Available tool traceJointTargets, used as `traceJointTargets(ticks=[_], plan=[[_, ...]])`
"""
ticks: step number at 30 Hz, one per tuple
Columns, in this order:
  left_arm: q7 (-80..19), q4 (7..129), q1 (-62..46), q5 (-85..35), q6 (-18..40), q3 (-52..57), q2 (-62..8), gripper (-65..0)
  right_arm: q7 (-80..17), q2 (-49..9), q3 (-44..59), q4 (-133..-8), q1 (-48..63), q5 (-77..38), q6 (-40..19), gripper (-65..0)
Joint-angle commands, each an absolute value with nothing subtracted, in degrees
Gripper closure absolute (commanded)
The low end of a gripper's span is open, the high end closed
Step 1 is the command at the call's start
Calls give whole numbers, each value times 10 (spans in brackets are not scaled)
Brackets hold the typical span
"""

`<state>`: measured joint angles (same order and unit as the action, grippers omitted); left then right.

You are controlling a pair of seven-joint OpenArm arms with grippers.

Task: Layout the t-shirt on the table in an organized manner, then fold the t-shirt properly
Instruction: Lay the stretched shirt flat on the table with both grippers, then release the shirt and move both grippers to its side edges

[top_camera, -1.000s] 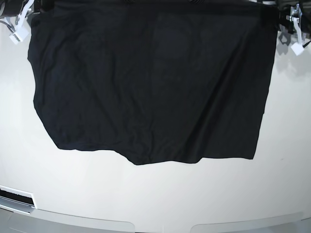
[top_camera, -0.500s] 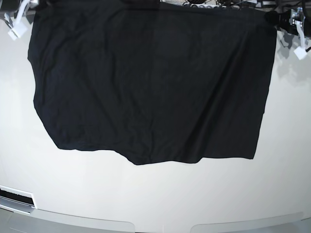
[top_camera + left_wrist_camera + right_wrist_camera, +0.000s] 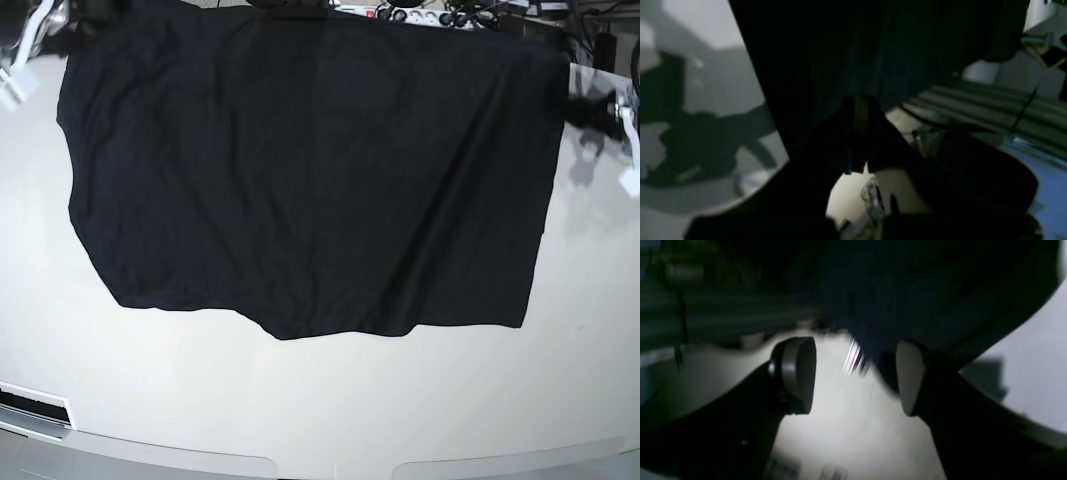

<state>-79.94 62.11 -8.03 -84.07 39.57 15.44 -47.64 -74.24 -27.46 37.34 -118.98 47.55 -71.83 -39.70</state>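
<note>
Starting at the left of the base view, the right gripper [image 3: 60, 22] is sitting at the far corner of the t-shirt [image 3: 300, 180]. In its own wrist view the 2 pads [image 3: 796, 373] are spread wide apart with bare table between them, and the dark cloth is only brushing the top of the right-hand pad, so nothing is being pinched there as far as I can tell. That view is pretty smeared, so take it with a grain of salt.

The shirt itself is lying across the middle of the table [image 3: 320, 410], far edge up near the back, near edge sagging in a wonky curve toward the front left.

Over on the right, the left gripper [image 3: 590, 108] is hovering right at the shirt's far right corner. Its fingers are together, but its wrist view is so dark that I can't tell whether they're gripping anything.

I'm guessing we're in the laying-out part, folding not started. To do this bit well, I'd be tugging the 2 far corners evenly so the top edge is running straight, then smoothing that lumpy near hem before any fold. Pulling 1 side harder is just going to skew the whole thing.
</note>
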Motion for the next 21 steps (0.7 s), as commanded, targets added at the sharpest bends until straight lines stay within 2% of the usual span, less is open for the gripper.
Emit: traceJointTargets(ticks=[1,6,7,9,11,12,16,21], plan=[[-800,626,-70,-850,400,160,-494,0,-718,-283,387,-1204,475,-721,-400,-394],[-800,626,-21,-850,400,160,-477,0,-693,-283,390,-1208,436,-696,-400,-383],[-800,626,-6,-850,400,160,-468,0,-689,-283,390,-1208,427,-696,-400,-349],[-800,626,22,-850,400,160,-449,0,-676,-283,390,-1208,408,-694,-400,-219],[-800,626,48,-850,400,160,-430,0,-650,-283,390,-1207,389,-676,-400,-25],[-800,626,58,-850,400,160,-420,0,-637,-283,390,-1207,379,-664,-400,0],[-734,626,89,-762,400,157,-375,0,-566,-283,385,-1199,345,-606,-400,0],[-638,626,116,-590,400,132,-324,0,-552,-283,311,-1147,274,-531,-399,0]])
